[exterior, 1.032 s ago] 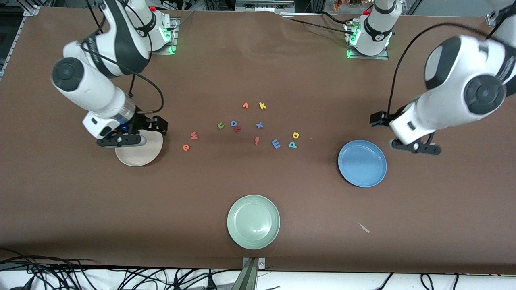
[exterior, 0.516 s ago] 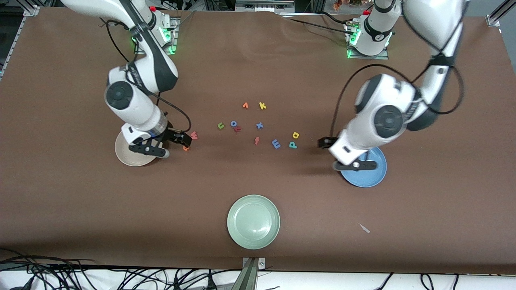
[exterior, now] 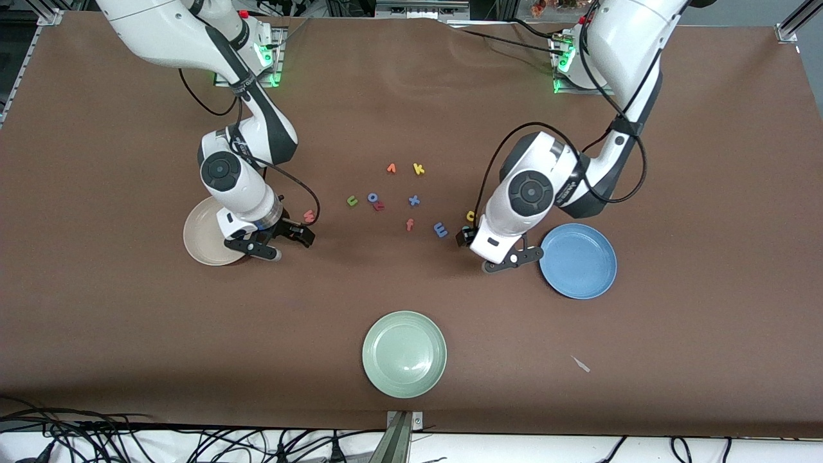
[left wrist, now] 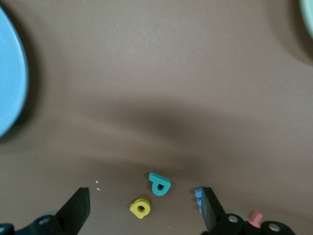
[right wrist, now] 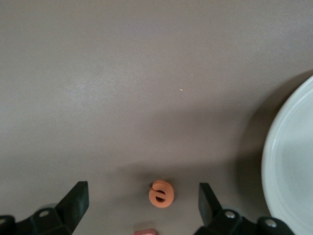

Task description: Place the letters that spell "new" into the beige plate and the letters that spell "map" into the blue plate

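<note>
Brown tabletop, foam letters mid-table. Beige plate (exterior: 206, 235) and blue plate (exterior: 578, 260) both empty. Right tool (right wrist: 142, 208) wide, low over orange e (right wrist: 161, 193). Left tool (left wrist: 144, 213) wide over teal p (left wrist: 159, 184), yellow a (left wrist: 141, 208). Step: first pickups. Next: descend, straddle, close.

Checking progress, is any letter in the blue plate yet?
No, the blue plate holds nothing in the front view.

I see two glossy white arms with black joint bands and round dark caps. A black cable loops along each forearm. My left gripper (exterior: 474, 243) and right gripper (exterior: 290, 239) are black, with wedge-shaped fingers (left wrist: 78, 208). Green lights glow at both bases.
</note>
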Controlling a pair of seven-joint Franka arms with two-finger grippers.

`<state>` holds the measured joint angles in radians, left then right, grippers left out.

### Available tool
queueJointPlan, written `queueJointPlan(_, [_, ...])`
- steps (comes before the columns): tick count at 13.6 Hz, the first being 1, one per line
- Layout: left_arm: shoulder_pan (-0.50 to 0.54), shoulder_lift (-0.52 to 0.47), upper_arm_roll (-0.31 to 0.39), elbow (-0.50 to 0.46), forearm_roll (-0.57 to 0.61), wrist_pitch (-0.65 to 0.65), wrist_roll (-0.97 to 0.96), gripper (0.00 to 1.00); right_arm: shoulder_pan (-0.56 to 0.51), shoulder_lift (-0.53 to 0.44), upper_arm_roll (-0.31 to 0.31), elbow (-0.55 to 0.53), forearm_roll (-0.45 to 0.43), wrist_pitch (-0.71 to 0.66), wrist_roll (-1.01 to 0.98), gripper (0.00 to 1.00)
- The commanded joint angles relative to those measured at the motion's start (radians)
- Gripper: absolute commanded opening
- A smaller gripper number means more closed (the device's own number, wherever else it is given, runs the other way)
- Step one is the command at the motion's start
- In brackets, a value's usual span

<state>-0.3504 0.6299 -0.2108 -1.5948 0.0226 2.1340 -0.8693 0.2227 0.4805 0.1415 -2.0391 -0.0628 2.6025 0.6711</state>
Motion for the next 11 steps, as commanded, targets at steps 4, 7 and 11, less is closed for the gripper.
queueJointPlan(4, [-0.059,0.033,0.005,0.041,0.023,0.043,-0.101,1.0,0.004,0.043,0.0,-0.027,-0.017,0.087,0.06,0.99])
queueJointPlan(7, [-0.088,0.059,0.005,0.044,0.025,0.058,-0.195,1.0,0.017,0.047,0.0,-0.029,-0.019,0.09,0.068,0.96])
queueJointPlan(11, [-0.153,0.097,0.005,0.046,0.025,0.124,-0.31,0.97,0.017,0.05,0.0,-0.038,-0.019,0.09,0.068,0.84])
